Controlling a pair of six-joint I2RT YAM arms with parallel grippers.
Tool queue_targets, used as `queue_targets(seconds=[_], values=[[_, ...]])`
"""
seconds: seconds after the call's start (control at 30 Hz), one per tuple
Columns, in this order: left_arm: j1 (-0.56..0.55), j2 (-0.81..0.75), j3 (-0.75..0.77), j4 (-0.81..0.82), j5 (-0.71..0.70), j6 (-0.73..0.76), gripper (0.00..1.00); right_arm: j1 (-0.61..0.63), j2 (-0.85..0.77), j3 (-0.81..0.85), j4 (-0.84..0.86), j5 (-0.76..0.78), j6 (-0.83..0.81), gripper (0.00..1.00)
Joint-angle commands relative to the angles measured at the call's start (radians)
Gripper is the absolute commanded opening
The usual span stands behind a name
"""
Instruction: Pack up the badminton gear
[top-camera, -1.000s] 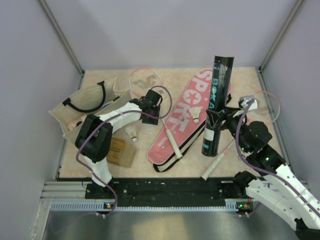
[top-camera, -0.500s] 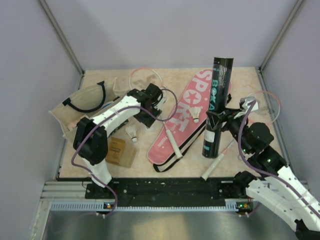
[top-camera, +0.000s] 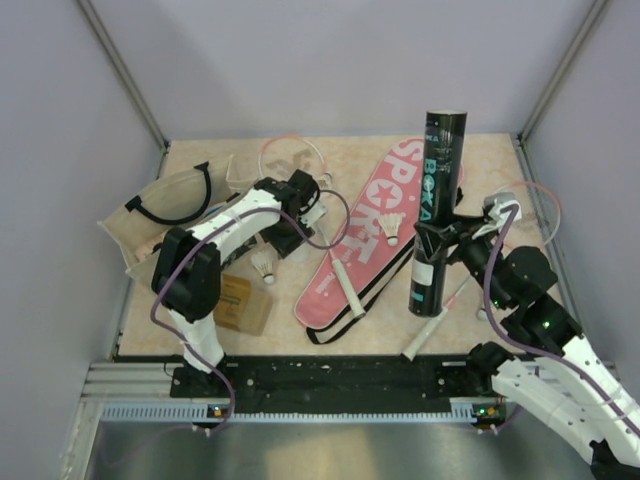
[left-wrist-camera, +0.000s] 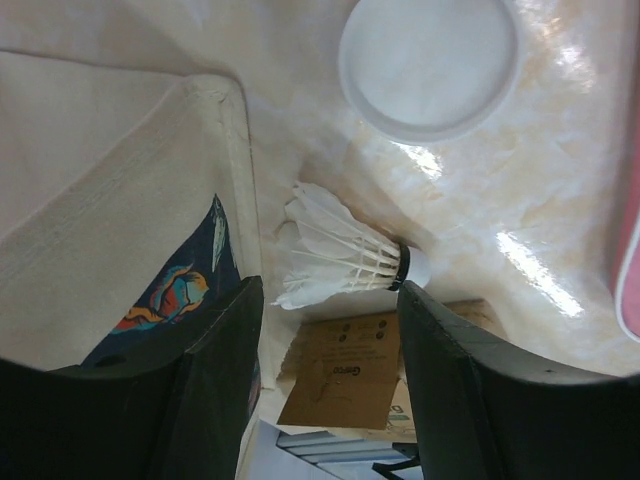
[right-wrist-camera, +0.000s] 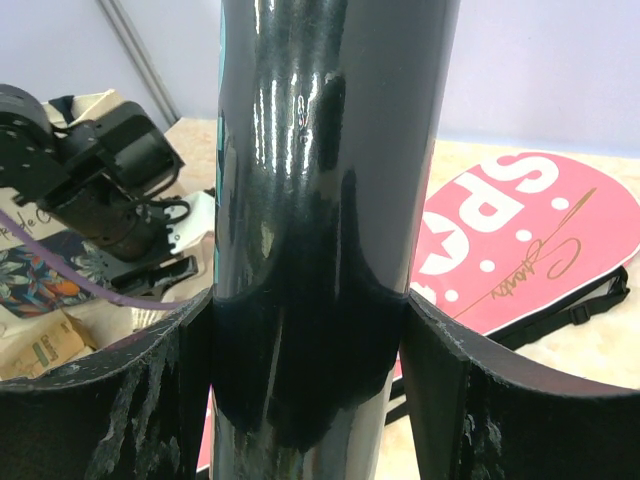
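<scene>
My right gripper (top-camera: 432, 243) is shut on the black tube (top-camera: 436, 205), which stands upright with teal lettering; in the right wrist view the tube (right-wrist-camera: 320, 180) fills the gap between both fingers (right-wrist-camera: 440, 380). My left gripper (top-camera: 292, 215) is open and holds nothing. In its wrist view a white shuttlecock (left-wrist-camera: 340, 250) lies on the table just beyond the fingertips, below a white round lid (left-wrist-camera: 428, 65). A second shuttlecock (top-camera: 392, 228) rests on the pink SPORT cover (top-camera: 372, 225), beside a racket handle (top-camera: 346, 281). Another racket (top-camera: 432, 332) lies by the right arm.
A beige tote bag (top-camera: 165, 205) lies at the left, its printed side (left-wrist-camera: 165, 300) close to my left fingers. A brown cardboard box (top-camera: 240, 302) sits near the front left. A pink racket rim (top-camera: 290, 152) lies at the back. Grey walls close in on both sides.
My left gripper has opened wider and shifted slightly left and up over the table. The right arm has straightened the tube a little.
</scene>
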Motion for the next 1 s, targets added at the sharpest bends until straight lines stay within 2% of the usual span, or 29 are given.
queue_targets(seconds=[0.0,0.4,0.67,0.97], values=[[0.019,0.055,0.021,-0.002,-0.040,0.024,0.62,0.006,-0.053,0.041,0.051,-0.010,-0.014,0.42],[0.066,0.163,0.103,-0.056,0.017,-0.018,0.60,0.006,-0.069,0.039,0.027,0.016,-0.057,0.43],[0.064,0.151,0.105,-0.103,0.028,-0.056,0.58,0.006,-0.070,0.038,0.017,0.024,-0.070,0.43],[0.064,0.131,0.114,-0.171,0.069,-0.104,0.43,0.006,-0.073,0.041,0.008,0.025,-0.065,0.42]])
